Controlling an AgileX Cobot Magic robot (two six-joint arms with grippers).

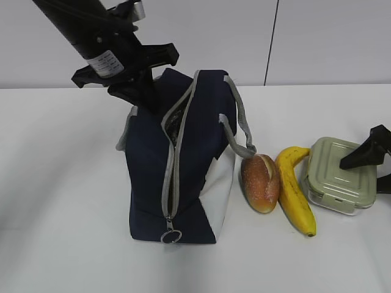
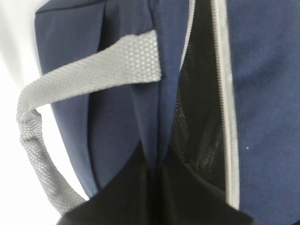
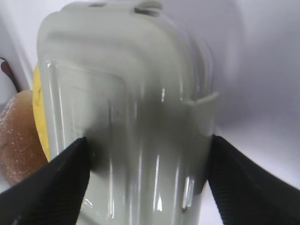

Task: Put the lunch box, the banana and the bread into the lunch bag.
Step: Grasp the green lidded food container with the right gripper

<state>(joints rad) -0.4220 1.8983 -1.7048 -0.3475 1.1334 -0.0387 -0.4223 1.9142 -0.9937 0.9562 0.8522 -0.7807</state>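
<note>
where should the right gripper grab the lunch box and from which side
Take the lunch box at its right side, coming in slanted from the right, with one finger over the lid and the other low at the side wall. It lies flat on the table with its lid up. The banana lies close along its left side, so a low sideways approach from there looks blocked. In the right wrist view the right gripper already has one finger over the lid and the other at the box's right side.

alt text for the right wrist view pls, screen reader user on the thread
Close-up of the lunch box, its pale sage-green lid filling the frame, with the right gripper open and one black finger over the lid and the other by the side wall. At the left edge, a sliver of the yellow banana and part of the brown bread sit beside the box on a white table.
</note>
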